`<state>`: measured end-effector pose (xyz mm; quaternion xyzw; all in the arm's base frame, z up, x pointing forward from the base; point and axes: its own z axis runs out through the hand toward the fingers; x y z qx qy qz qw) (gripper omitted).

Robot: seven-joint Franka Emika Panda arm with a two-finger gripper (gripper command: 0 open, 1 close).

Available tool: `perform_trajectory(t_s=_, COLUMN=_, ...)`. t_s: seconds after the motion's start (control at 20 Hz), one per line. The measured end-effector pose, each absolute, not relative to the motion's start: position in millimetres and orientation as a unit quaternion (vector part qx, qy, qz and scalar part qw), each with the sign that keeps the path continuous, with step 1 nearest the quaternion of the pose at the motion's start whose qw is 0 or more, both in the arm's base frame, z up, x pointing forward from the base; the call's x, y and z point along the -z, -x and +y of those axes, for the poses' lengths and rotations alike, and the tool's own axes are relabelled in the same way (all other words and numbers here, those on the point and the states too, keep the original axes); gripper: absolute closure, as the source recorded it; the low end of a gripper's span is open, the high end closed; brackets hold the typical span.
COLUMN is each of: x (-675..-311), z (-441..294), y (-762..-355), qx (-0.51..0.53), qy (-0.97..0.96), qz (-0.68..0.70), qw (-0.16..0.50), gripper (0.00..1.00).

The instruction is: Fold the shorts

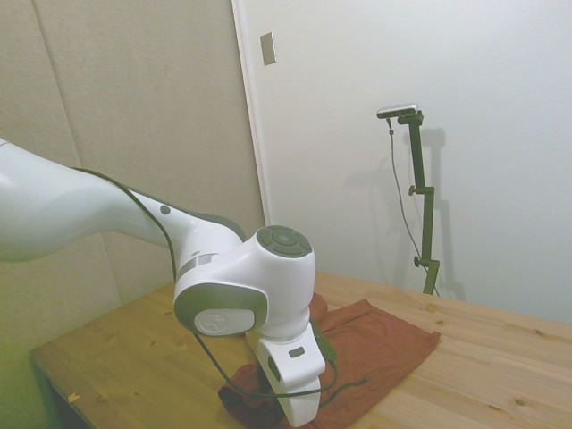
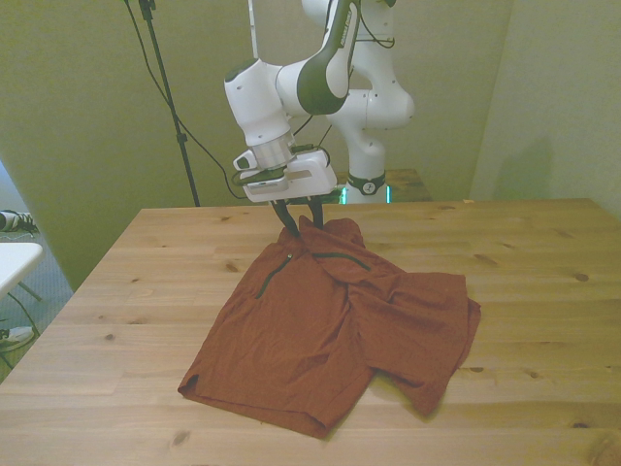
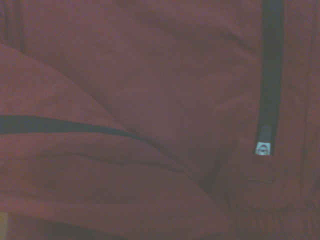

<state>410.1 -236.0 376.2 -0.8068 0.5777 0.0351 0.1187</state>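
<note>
Gripper (image 2: 291,225) open at the far waistband edge of the shorts (image 2: 330,325), the fabric bunched up into a raised fold there. Shorts spread across the middle of the wooden table (image 2: 543,291), legs toward the near edge. A dark zipper line (image 3: 270,75) with a small silver pull is seen close up in the wrist view.

From the side, the arm's white wrist housing covers the claw and the near part of the shorts (image 1: 384,335); the picture's lower edge cuts off the housing and cloth beneath it. Under the claw (image 2: 292,225), the wrist view shows only blurred red fabric and dark zipper lines (image 3: 270,75), their ends cropped.
</note>
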Motion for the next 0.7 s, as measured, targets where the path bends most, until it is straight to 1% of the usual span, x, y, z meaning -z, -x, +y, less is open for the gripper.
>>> perform_trajectory(t_s=0.15, x=-399.3, z=-225.4, y=-401.4, qx=-0.028, qy=0.814, qz=0.574, qw=0.087, gripper=0.0)
perform_trajectory(t_s=0.3, x=-426.3, z=-203.9, y=-395.2, qx=0.001, qy=0.826, qz=0.561, qw=0.056, gripper=0.0)
perform_trajectory(t_s=0.45, x=-446.4, z=-157.2, y=-400.1, qx=0.041, qy=0.843, qz=0.537, qw=-0.008, gripper=0.0)
perform_trajectory(t_s=0.55, x=-444.0, z=-103.3, y=-409.2, qx=0.064, qy=0.859, qz=0.506, qw=-0.048, gripper=0.0)
perform_trajectory(t_s=0.7, x=-422.1, z=-15.7, y=-421.3, qx=0.104, qy=0.879, qz=0.453, qw=-0.106, gripper=0.0)
